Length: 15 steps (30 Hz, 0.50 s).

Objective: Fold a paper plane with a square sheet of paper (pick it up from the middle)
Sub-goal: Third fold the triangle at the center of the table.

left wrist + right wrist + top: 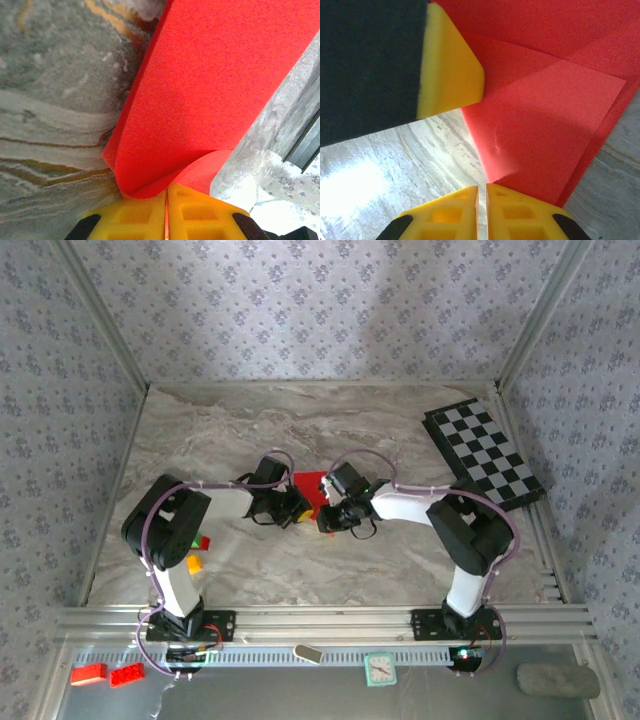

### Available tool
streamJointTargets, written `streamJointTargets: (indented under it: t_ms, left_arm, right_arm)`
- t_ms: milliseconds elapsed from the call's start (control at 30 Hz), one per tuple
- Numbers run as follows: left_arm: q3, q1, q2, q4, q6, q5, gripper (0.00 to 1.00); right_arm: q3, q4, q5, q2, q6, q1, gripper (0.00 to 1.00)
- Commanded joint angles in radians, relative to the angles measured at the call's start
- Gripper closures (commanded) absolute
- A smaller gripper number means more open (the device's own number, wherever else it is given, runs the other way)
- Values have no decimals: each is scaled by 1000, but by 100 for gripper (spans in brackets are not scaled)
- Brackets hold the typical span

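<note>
Red and partly folded, the square sheet of paper (310, 484) lies at the centre of the overhead view on the marbled desk (200, 430), between the two tools. The left tool (166, 194), at the bottom of its wrist view, is pinched narrow on a curled fold of the sheet. The right tool (482, 192), bottom centre of its view, is slightly open at the sheet's lower edge, below a diagonal crease.

Red square sheet of paper (309, 483), partly folded

Bright, plain and unmarked, it sits well to the left of the checkered board (485, 455). One side curls upward in a soft bend. A triangular flap lies folded over the layer beneath, with sharp creases crossing it.
</note>
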Motion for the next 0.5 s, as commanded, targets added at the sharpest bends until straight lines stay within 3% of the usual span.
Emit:
streamJointTargets:
  t_ms: [0,467]
  left_arm:
    - [0,-12,56,-73,16,-34,90]
    - [84,12,17,-79,146,-9,81]
  right_arm:
    - [23,-38,17,18,16,-2,86]
    - [-4,-41,-4,44,36,-23,86]
